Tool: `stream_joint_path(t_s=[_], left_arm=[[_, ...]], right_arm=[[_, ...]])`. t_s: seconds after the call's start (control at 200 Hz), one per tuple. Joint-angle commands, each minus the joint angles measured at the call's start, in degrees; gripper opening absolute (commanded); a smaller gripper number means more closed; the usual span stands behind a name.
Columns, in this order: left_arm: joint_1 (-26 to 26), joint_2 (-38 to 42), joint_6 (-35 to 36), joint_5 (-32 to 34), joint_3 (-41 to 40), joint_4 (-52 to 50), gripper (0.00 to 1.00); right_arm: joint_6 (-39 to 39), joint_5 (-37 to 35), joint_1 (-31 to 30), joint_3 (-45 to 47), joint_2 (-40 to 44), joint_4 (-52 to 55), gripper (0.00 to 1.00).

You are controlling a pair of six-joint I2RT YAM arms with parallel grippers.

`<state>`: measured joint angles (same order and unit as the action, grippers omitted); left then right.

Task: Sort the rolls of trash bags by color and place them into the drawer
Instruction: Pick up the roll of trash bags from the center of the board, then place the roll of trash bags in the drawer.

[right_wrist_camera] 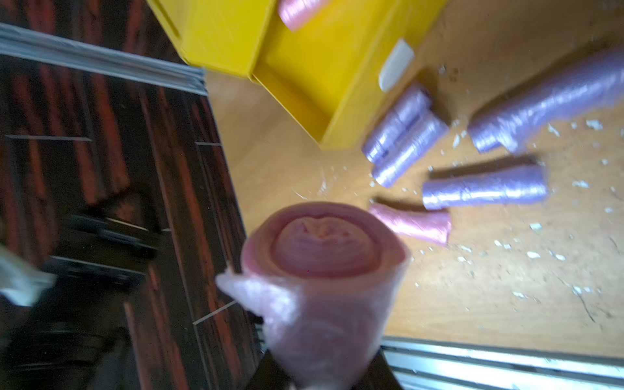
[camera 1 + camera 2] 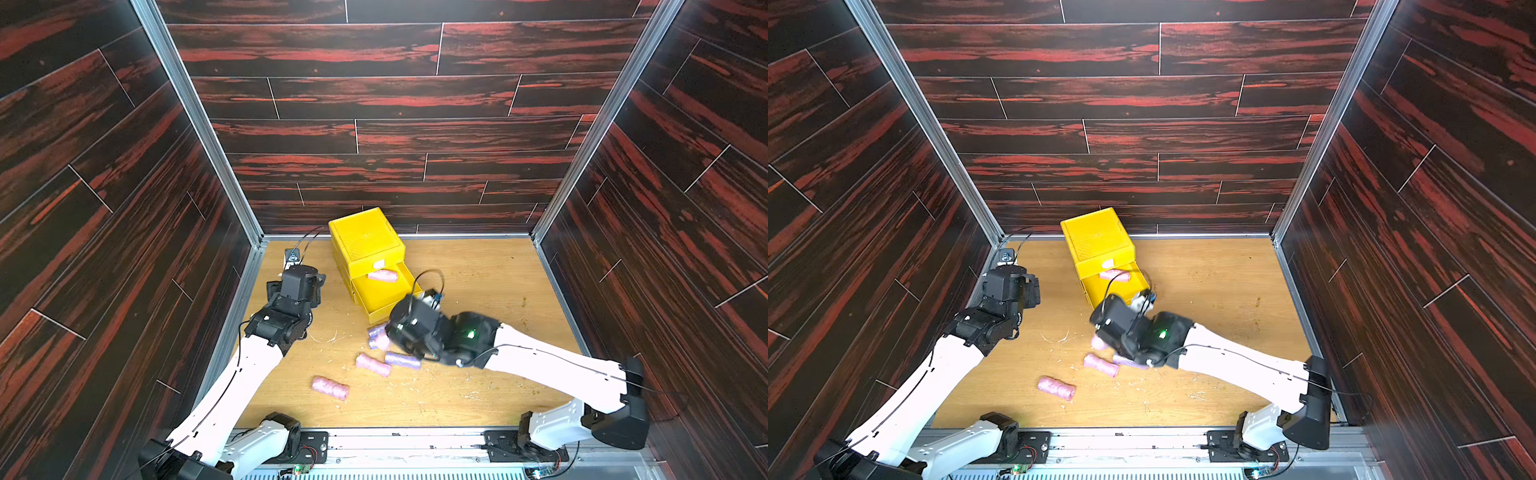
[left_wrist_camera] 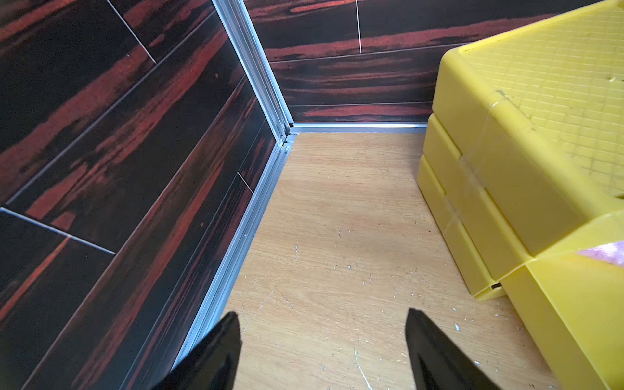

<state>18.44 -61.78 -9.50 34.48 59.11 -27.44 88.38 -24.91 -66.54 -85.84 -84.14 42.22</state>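
The sorting is judged to be partly done. The yellow chest (image 2: 365, 239) stands at the far edge of the surface (image 2: 478, 291), left of its middle. The open drawer (image 2: 380, 301), which lies below the top one, is pulled out toward the near edge. Whether it is the middle or the bottom drawer cannot be told.

One stored pink roll (image 2: 383, 275) is seen lying at the back of that drawer. A held pink roll (image 1: 324, 266) is pinched in the right end effector (image 1: 324, 364) above the surface, just in front of the drawer. The step in hand is therefore taken to be the carrying of this roll to join the stored one.

Two more pink rolls are left on the surface: a loose pink roll (image 2: 373, 365) near the middle and a nearer pink roll (image 2: 330, 387) toward the near edge.

All four lavender rolls are left unsorted:
- A lavender pair (image 1: 401, 135) is laid side by side against the drawer front.
- A third lavender roll (image 1: 483, 187) lies just beside the loose pink one.
- A fourth lavender roll (image 1: 540, 104) lies a little apart.

No green rolls are in view. Whether they have been stowed in a shut drawer cannot be told.

The left end effector (image 3: 324, 337) is spread and empty, near the far left corner beside the chest.
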Motion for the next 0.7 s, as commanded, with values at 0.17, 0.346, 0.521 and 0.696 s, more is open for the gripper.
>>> stream_joint_path(t_s=[0.17,0.346,0.521,0.696], left_arm=[[-0.2,0.4,-0.4,0.4,0.0,-1.0,0.80],[-0.2,0.5,-0.2,0.4,-0.1,-0.9,0.80],[-0.2,0.7,0.1,0.9,-0.2,-0.9,0.80],[-0.2,0.7,0.2,0.9,-0.3,-0.9,0.80]], right_arm=[[-6.0,6.8,12.5,-2.0,-10.1,-8.2,0.28],[-7.8,9.5,16.0,-11.3,-21.0,-9.0,0.27],[-7.4,11.4,18.1,-17.1,-29.3,-9.4,0.27],[-6.0,13.5,19.8,-19.3,-33.6,-10.2,0.28]])
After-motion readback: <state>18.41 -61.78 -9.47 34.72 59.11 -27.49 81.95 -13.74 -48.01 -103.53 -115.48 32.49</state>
